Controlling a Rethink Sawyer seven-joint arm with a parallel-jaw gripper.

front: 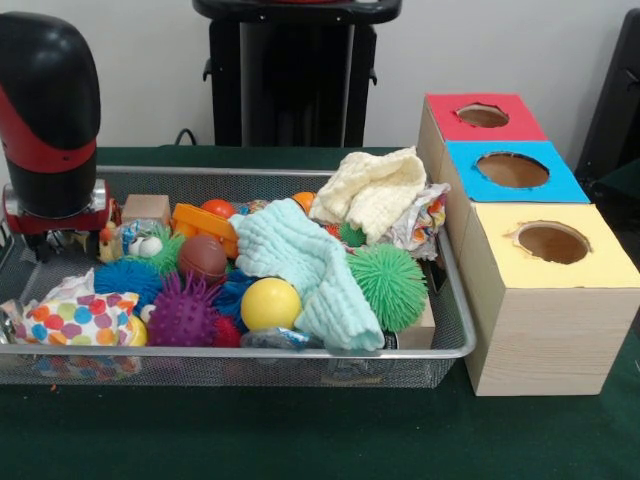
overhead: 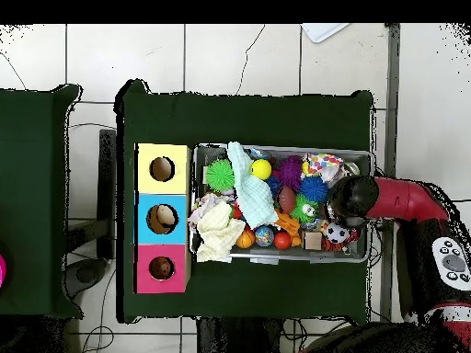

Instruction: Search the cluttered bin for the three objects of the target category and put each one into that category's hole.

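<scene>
Here my arm (front: 45, 110) hangs over one end of the wire mesh bin (front: 200, 352), and my gripper (front: 55, 235) sits low among the clutter there; whether my fingers are spread or closed on anything I cannot tell, since the wrist hides them in both views. The bin is crowded: a yellow ball (front: 270, 303) near the front rim, a purple spiky ball (front: 182, 312) beside it, a green spiky ball (front: 388, 286), a brown football-shaped ball (front: 202, 257), a mint green cloth (front: 300, 265) draped across the middle and a cream cloth (front: 375, 190) hanging over the far corner. Just beside the bin stands the wooden sorting box (front: 545, 330), its red hole (front: 483, 116), blue hole (front: 512, 169) and yellow hole (front: 552, 242) in a row.
</scene>
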